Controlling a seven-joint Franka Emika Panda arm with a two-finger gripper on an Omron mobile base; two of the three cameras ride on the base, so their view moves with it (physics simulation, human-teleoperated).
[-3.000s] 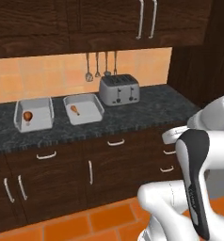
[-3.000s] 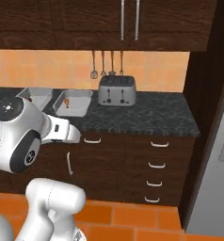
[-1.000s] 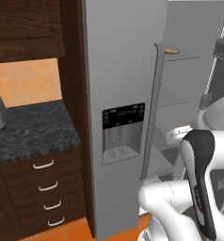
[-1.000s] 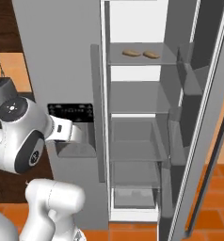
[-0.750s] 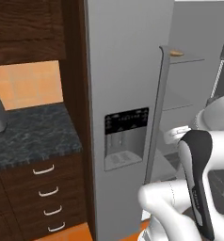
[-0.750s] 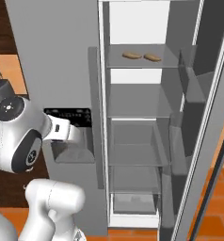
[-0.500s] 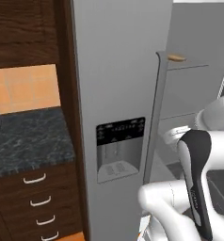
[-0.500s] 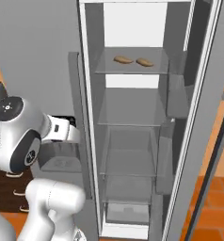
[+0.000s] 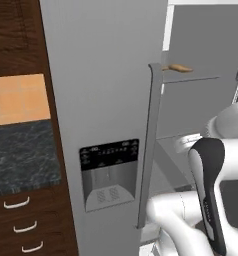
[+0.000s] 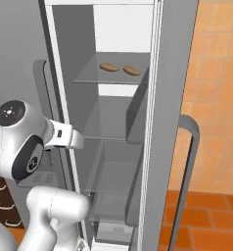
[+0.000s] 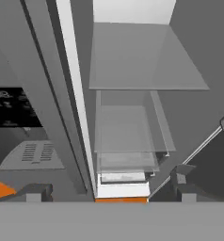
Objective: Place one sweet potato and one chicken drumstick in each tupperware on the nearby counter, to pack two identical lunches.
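The robot stands in front of an open fridge (image 10: 118, 147), and its jaws are spread wide with nothing between them. In the hand view the two dark fingertips (image 11: 34, 192) rise at the bottom, well apart, and the gripper (image 11: 109, 190) looks into the lower part of the fridge, where there are bare glass shelves (image 11: 132, 61) and a drawer below them.

The things to fetch are higher. On the top shelf (image 10: 113, 76) in the right base view lie two brown oblong pieces (image 10: 119, 69), side by side and near each other but not touching. They look like sweet potatoes, though they are too small to be sure. In the left base view one of them (image 9: 178, 68) shows at the edge of the same shelf, just behind the long grey door handle (image 9: 148, 145). I cannot see any chicken drumstick in the fridge from these views.

The tabletop (image 9: 21, 155), dark and marbled, shows at the left of the left base view, above brown drawers (image 9: 21, 225) with curved silver handles. The tupperware tubs are out of these views, so the food will have to be carried back that way.

My judgement is that this is the start of a fetch: the jaws are released because the arm prepares to take one piece. The hand is aimed too low now, so it must rise to the top shelf. The shelf is narrow and the door post is close, so the arm could touch it.
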